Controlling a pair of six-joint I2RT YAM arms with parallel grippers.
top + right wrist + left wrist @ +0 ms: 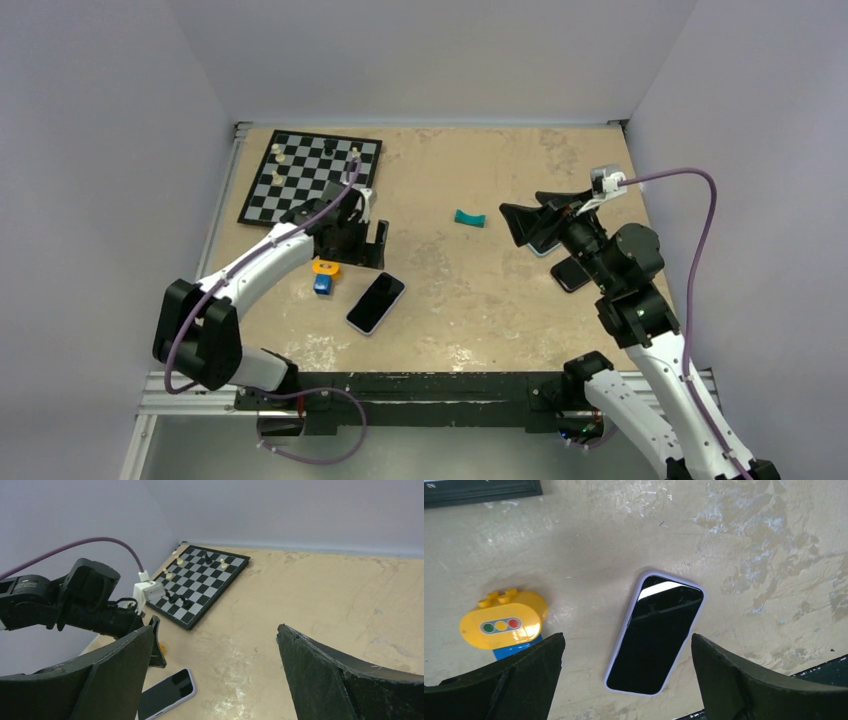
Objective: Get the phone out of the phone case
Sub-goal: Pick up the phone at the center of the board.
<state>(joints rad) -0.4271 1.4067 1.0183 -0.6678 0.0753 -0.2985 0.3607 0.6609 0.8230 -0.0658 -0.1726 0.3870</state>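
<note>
Phone (655, 632), screen up and seated in its lilac phone case (623, 631), is seen lying flat on the table (480, 290), toward 7 o'clock from the table's middle in the top view. The left gripper (355, 248) is held above the table with its jaws spread wide and nothing between them; the phone lies at its 5 o'clock, untouched. A yellow and blue traffic-light toy (501, 625) is placed just beside the phone at 10 o'clock, apart from it. The right gripper (525, 212) is raised at 3 o'clock of the table, jaws likewise fully apart and empty. A small teal piece (468, 219) is found at its 9 o'clock. A chessboard (310, 178) with a few pieces is set at the table's 11 o'clock corner.
</note>
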